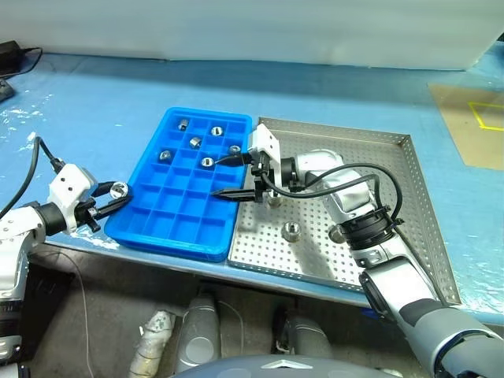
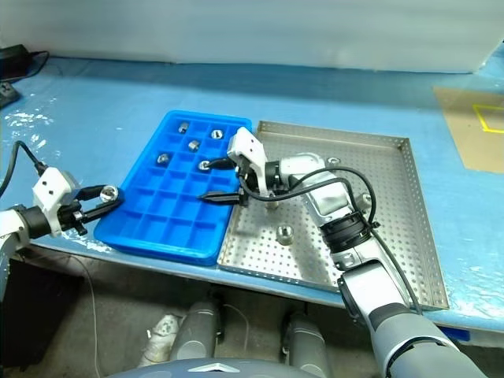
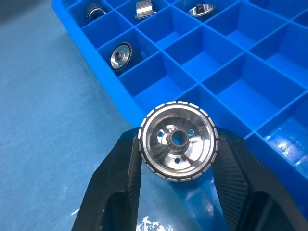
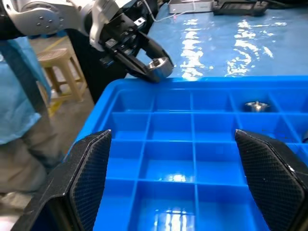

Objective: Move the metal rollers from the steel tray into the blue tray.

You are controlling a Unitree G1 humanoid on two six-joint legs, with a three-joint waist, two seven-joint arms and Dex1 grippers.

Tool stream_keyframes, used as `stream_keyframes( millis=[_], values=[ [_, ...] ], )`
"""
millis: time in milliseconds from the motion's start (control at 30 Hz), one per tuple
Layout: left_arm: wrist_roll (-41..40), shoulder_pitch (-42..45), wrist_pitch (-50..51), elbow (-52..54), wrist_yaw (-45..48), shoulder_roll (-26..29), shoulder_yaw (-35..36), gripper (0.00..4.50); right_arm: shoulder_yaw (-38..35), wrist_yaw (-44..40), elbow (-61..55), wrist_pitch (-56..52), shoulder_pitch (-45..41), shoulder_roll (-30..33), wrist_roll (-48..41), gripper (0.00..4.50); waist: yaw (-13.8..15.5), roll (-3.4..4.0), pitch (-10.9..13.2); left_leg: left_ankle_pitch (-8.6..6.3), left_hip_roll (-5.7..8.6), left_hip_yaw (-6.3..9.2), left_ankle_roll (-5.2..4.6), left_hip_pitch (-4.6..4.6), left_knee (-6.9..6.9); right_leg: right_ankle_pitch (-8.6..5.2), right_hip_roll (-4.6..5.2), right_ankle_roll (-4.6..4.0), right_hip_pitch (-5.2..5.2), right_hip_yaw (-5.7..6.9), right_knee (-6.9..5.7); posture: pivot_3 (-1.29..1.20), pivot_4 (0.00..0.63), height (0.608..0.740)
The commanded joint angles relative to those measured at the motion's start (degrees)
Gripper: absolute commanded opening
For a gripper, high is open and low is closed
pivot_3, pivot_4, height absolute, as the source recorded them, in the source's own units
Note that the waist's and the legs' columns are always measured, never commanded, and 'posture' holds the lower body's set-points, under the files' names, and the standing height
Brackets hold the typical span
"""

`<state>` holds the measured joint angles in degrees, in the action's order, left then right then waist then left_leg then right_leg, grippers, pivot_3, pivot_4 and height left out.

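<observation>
Ahead of the right gripper (image 1: 233, 174), spread jaws: empty blue tray (image 1: 150, 232) compartments, open; left gripper (image 1: 118, 194) beyond its rim.

Bright blue gridded tray (image 1: 181, 213), silver perforated steel tray (image 1: 394, 205)

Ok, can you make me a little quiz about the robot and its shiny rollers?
1. True or false: the left jaws are shut on a metal roller.
2. The right jaws are: A open and empty; B shut on a roller; C shut on a cable.
3. Which tray has square compartments?

Key: 1 true. 2 A. 3 the blue tray.
</observation>
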<state>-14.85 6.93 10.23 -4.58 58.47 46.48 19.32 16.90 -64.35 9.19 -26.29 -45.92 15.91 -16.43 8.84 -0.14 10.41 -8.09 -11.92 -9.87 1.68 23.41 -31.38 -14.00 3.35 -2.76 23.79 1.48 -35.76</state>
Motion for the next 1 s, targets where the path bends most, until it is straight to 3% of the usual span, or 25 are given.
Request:
stream_keyframes(
  millis=[33,533,733,1000],
  values=[
    [-1.32,1.76,-1.33,-0.59,-0.45,-0.56,-0.8,1.71,-0.34,-0.05,-2.2,0.47,-0.24,0.37,-0.16,4.22,-0.04,0.0,0.0,0.01,0.0,0.0,0.01,-0.03,0.0,0.0,0.0,0.0,-0.01,-0.01,-0.02,0.22,0.15,0.74],
    [1.47,6.05,-3.42,-8.7,-1.41,-1.12,-6.86,1.71,-2.0,4.72,-4.58,-0.48,1.8,1.73,0.13,4.22,-0.32,-0.05,-0.05,0.15,0.03,-0.01,0.24,-0.12,-0.01,0.01,-0.13,0.01,-0.03,-0.04,-0.15,0.16,0.15,0.74],
    [1.5,7.55,-3.58,-9.47,-1.47,-1.86,-8.29,3.7,-1.93,5.74,-4.61,-0.11,2.02,2.19,0.2,4.22,-0.29,-0.05,-0.05,0.18,0.03,-0.01,0.3,-0.21,-0.02,0.0,-0.12,-0.01,-0.12,-0.04,-0.19,0.15,0.15,0.74],
    [0.1,10.34,-3.32,-7.48,-0.64,-1.8,-8.99,3.7,-2.27,6.9,-4.77,0.26,2.41,2.64,0.42,4.22,-0.34,-0.05,-0.05,0.19,0.03,-0.01,0.31,-0.22,-0.13,-0.01,-0.1,-0.02,-0.13,-0.05,-0.3,0.12,0.15,0.74]
  ],
)
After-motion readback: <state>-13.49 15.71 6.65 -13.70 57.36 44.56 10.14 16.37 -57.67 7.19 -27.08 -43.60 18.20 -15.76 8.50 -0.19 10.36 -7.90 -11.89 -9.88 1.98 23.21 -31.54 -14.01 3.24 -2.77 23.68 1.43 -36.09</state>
